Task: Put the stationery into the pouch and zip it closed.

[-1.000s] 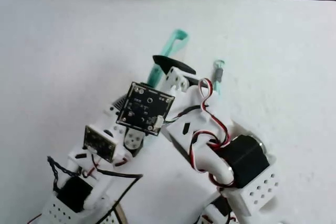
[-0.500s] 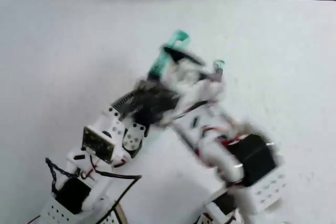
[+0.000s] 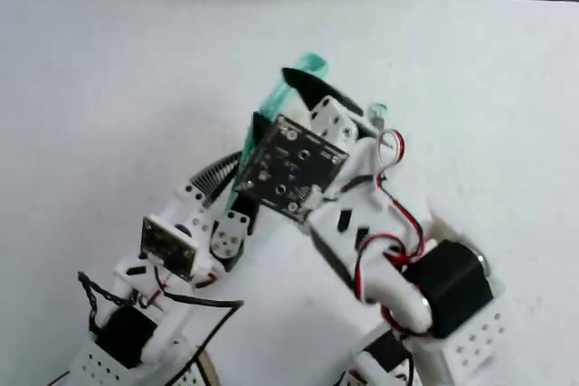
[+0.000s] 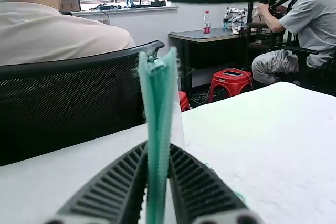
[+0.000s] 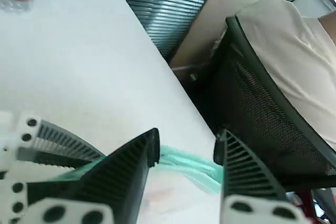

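The pouch (image 3: 276,97) is clear plastic with a teal zipper edge and stands on its side at the table's middle. My left gripper (image 4: 157,151) is shut on that teal edge (image 4: 157,103), which rises straight up between its ridged fingers. From the high view, the left gripper (image 3: 228,167) sits at the pouch's near end, partly under the right arm's camera board. Over the far half of the pouch, my right gripper (image 3: 312,97) is open. Its fingers straddle the teal edge (image 5: 186,163) without touching it. A teal-and-grey pen (image 3: 375,117) lies just right of the right gripper.
White table (image 3: 109,79) with wide free room to the left, right and far side. Beyond the far edge stand a black mesh chair (image 4: 68,98) and a red stool (image 4: 228,80). The two arms' links cross closely at the table's middle.
The right arm has swung forward and to the right along the pouch, its black finger now nearer the far end of the teal edge. The left arm and pouch have stayed put.
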`<state>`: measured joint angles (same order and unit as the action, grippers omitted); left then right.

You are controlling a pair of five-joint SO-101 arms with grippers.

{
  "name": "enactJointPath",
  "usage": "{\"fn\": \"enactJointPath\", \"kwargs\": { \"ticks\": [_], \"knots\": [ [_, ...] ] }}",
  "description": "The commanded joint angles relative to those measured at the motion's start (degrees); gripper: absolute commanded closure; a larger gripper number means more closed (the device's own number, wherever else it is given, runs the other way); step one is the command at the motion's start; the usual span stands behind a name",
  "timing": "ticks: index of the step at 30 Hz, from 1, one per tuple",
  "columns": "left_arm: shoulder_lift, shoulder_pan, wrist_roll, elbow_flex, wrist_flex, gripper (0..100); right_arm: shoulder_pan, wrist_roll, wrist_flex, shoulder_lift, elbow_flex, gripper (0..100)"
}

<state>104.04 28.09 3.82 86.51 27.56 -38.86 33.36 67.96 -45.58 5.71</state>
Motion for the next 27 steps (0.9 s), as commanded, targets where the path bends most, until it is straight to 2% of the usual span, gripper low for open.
{"fn": "enactJointPath", "kwargs": {
  "ticks": [1,9,13,22,27],
  "knots": [
    [0.7,0.7,-0.5,0.2,-0.2,98,-4.7,-4.7,1.6,-0.1,-2.5,81.9],
    [0.7,0.7,-0.5,0.7,-0.4,98,-6.5,-13.8,5.1,-0.1,1.2,81.9],
    [0.7,0.7,-0.5,0.7,-0.4,98,-6.0,-13.6,2.9,-0.1,6.3,81.9],
    [0.7,0.7,-0.5,0.7,-0.2,98,1.7,-13.5,-6.7,-0.1,12.3,81.9],
    [0.7,0.7,-0.5,0.7,-0.2,98,4.6,-6.4,-6.9,-0.7,13.8,81.9]
  ]
}}
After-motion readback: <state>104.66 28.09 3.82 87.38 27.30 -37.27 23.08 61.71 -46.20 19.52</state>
